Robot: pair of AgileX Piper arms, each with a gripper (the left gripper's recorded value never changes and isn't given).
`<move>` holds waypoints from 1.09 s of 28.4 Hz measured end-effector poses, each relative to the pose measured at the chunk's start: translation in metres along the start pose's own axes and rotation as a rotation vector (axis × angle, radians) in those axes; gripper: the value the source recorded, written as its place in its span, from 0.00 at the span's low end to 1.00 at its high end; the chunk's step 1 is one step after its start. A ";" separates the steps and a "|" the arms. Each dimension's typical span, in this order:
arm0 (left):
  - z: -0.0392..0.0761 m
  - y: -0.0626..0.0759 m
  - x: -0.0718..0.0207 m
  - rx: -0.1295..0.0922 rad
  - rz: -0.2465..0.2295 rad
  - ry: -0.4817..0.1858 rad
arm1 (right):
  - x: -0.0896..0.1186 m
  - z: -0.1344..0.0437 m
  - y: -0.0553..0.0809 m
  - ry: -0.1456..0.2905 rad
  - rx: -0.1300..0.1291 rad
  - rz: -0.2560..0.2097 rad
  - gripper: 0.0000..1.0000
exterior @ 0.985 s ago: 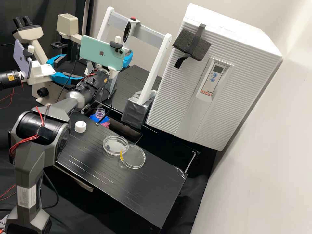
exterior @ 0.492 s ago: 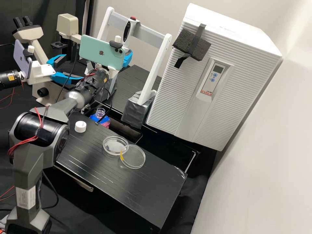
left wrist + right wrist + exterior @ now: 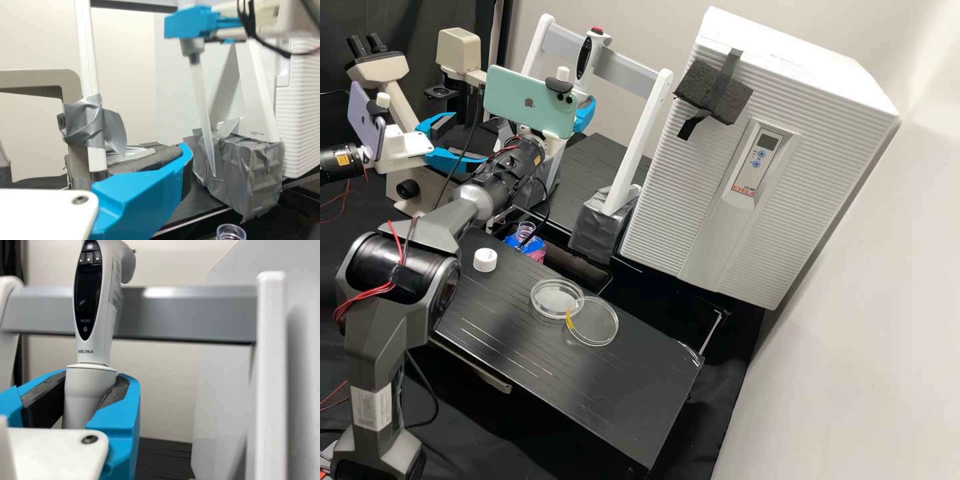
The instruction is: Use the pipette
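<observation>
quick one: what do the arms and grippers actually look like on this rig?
Arm: dark grey angular links, black cylindrical joints, red wires looping at the joint, and a white label low on the upright link. Right gripper: white body with one screw, and bright blue fingers lined with dark pads. Left gripper: same white body and bright blue.

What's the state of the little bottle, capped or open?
Open. The bottle has a bare mouth, and a white cap lies apart from it on the black tray.

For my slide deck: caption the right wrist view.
The right gripper holds a white pipette upright in front of a grey crossbar.
</observation>
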 end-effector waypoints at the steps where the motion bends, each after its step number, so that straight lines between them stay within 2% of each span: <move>1: 0.000 0.000 -0.0002 0.000 -0.001 0.000 | 0.000 -0.001 0.001 0.002 0.005 0.010 0.00; 5: 0.000 -0.001 -0.0009 -0.005 -0.005 0.001 | -0.002 -0.006 0.010 0.019 0.023 0.055 0.00; 7: 0.000 -0.001 -0.0009 -0.005 -0.005 0.001 | -0.005 -0.007 0.013 0.025 0.024 0.067 0.00; 10: 0.000 -0.001 -0.0009 -0.007 -0.005 0.001 | -0.018 -0.010 0.018 0.046 0.023 0.112 0.00; 13: 0.000 -0.001 -0.0009 -0.026 -0.005 0.001 | -0.028 -0.010 0.015 0.059 0.022 0.131 0.00; 15: 0.000 -0.002 -0.0009 -0.029 -0.006 0.001 | -0.037 -0.009 0.011 0.066 0.021 0.138 0.00; 17: -0.001 -0.004 -0.0011 -0.029 -0.013 0.003 | -0.044 -0.007 0.005 0.062 0.019 0.126 0.00; 22: 0.001 -0.018 -0.0065 -0.032 -0.060 0.000 | -0.060 0.003 -0.011 0.045 0.009 0.092 0.00; 28: 0.008 -0.036 -0.0206 -0.032 -0.119 -0.022 | -0.074 0.011 -0.027 0.043 0.007 0.090 0.00; 31: 0.012 -0.043 -0.0282 -0.049 -0.150 -0.031 | -0.077 0.014 -0.030 0.038 0.013 0.103 0.00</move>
